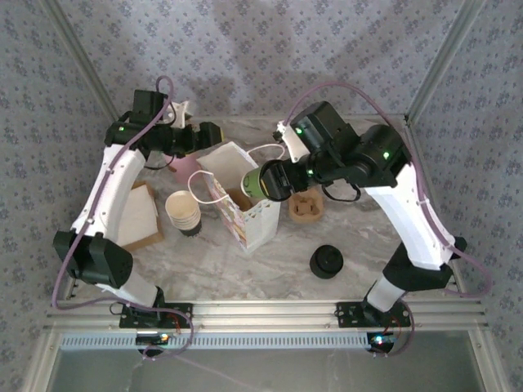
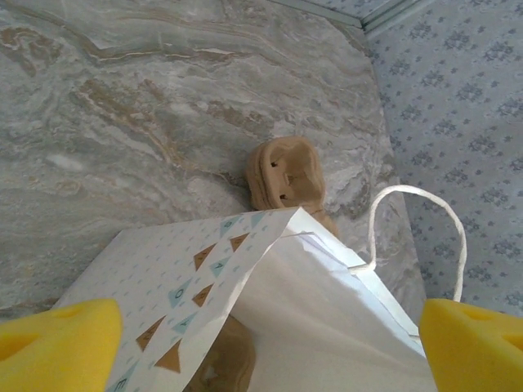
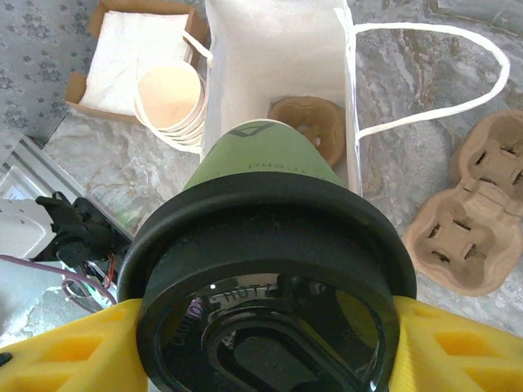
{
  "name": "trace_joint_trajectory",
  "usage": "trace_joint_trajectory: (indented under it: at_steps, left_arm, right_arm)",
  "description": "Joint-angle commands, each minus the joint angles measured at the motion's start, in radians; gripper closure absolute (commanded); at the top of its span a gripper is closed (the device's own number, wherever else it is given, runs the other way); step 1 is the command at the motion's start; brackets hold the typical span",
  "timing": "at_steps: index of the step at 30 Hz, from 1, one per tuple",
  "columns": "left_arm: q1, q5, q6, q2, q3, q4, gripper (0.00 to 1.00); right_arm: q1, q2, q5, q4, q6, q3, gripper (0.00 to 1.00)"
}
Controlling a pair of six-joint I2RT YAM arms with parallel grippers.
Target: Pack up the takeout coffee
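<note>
From the top external view, the right claw point(image 1: 274, 181) pinches the takeout coffee point(image 1: 253, 181), which lies on its side in the air above the open mouth of the white paper bag point(image 1: 245, 214). The left claw point(image 1: 204, 140) sits at the bag's far rim. A stack of cups point(image 1: 183, 212) stands left of the bag and a pile of black lids point(image 1: 327, 261) lies to its right on the table point(image 1: 368, 237).

In the left wrist view, the left claw point(image 2: 261, 359) is spread wide, with the bag's rim between its yellow fingers point(image 2: 57, 339).

In the right wrist view, the right claw point(image 3: 261, 351) grips the coffee point(image 3: 261, 163) at its black lid point(image 3: 261, 269), the cup's base pointing into the bag point(image 3: 278, 57), where a brown carrier point(image 3: 315, 131) lies at the bottom.
</note>
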State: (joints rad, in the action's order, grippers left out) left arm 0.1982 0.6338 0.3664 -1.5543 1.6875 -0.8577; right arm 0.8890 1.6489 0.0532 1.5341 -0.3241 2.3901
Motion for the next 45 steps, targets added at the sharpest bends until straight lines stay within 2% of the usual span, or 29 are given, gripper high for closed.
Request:
trace_joint_trajectory:
  at_steps: [1,10,23,30,36,45]
  left_arm:
    - [0.000,0.079,-0.009,0.019,-0.027,0.052,0.07]
    - [0.042,0.079,0.006,0.065,-0.125,0.095,0.07]
    - [0.141,0.065,0.049,0.129,-0.220,0.164,0.07]
    - [0.147,0.047,0.055,0.127,-0.253,0.207,0.07]
    - [0.148,0.096,0.048,0.067,-0.221,0.238,0.07]
    - [0.207,0.152,0.055,0.042,-0.236,0.307,0.07]
  right_arm:
    - [0.005,0.030,0.010,0.050,0.008,0.044,0.36]
    - [0.005,0.098,-0.006,0.111,0.001,0.115,0.37]
    - [0.048,0.098,-0.074,0.180,-0.024,0.123,0.36]
    - [0.048,0.117,-0.078,0.209,-0.024,0.120,0.36]
    - [0.042,0.143,-0.108,0.249,0.002,0.121,0.36]
    - [0.043,0.141,-0.123,0.265,-0.002,0.092,0.36]
